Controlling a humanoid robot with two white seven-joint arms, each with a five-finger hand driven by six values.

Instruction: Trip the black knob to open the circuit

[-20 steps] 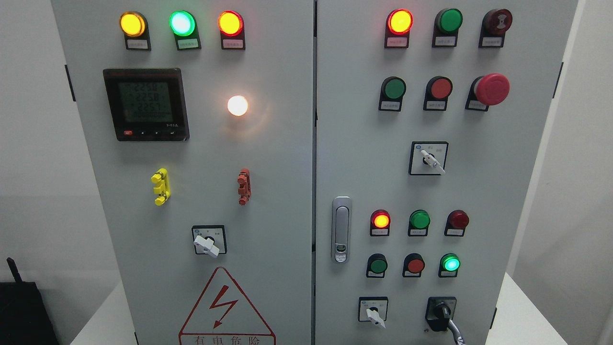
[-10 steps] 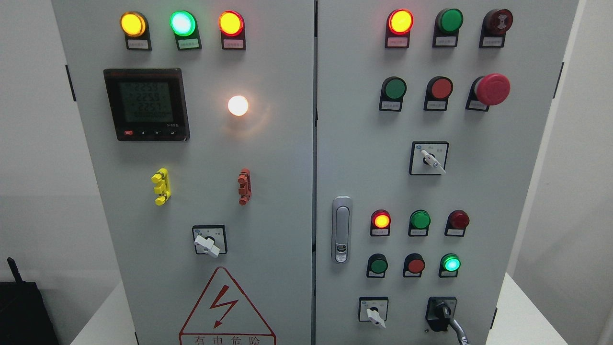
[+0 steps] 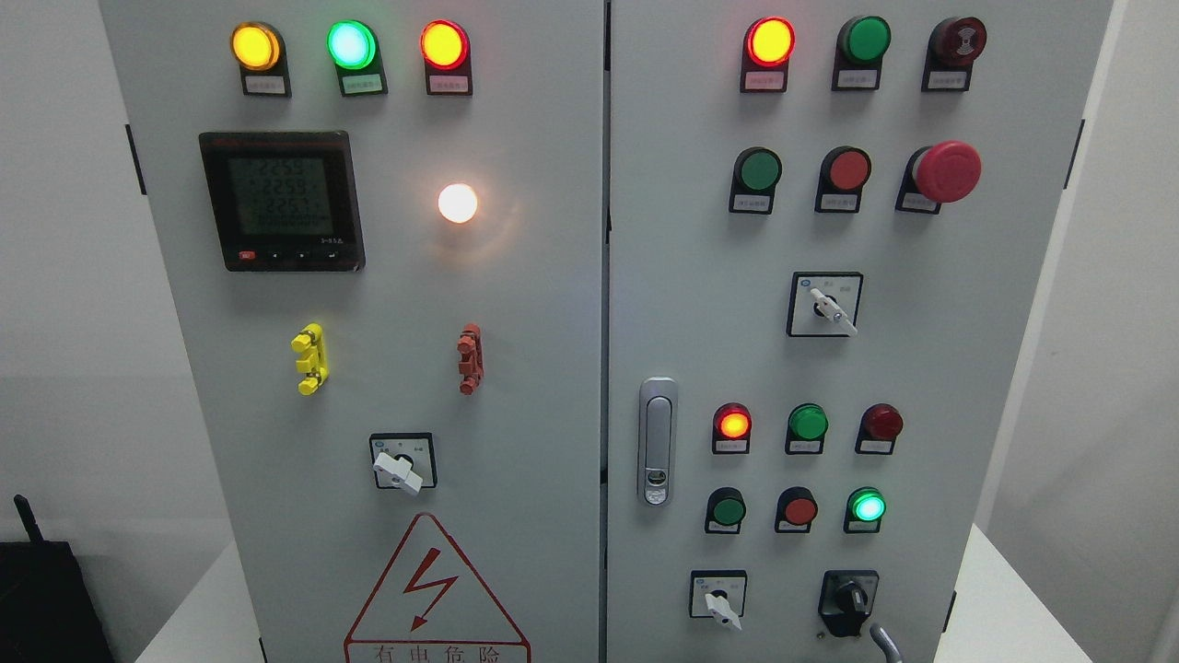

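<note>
Since the earlier frames a metallic fingertip (image 3: 884, 642) has slipped off the black knob (image 3: 849, 600) toward 5 o'clock, now just clear. In the head view, the knob sits at the cabinet's (image 3: 589, 276) 5 o'clock corner. The hand's grasp cannot be told. A renewed reach could glance off it or nudge the white selector (image 3: 721, 606) at its 9 o'clock.

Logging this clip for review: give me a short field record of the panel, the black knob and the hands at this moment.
setting: grey cabinet with two doors
target: black knob, lower right of right door
contact: nothing touching the knob
robot part: grey fingertip at bottom edge, just below and right of the knob
lit lamps near knob: green lamp, red lamp
left hand: not in view
</note>
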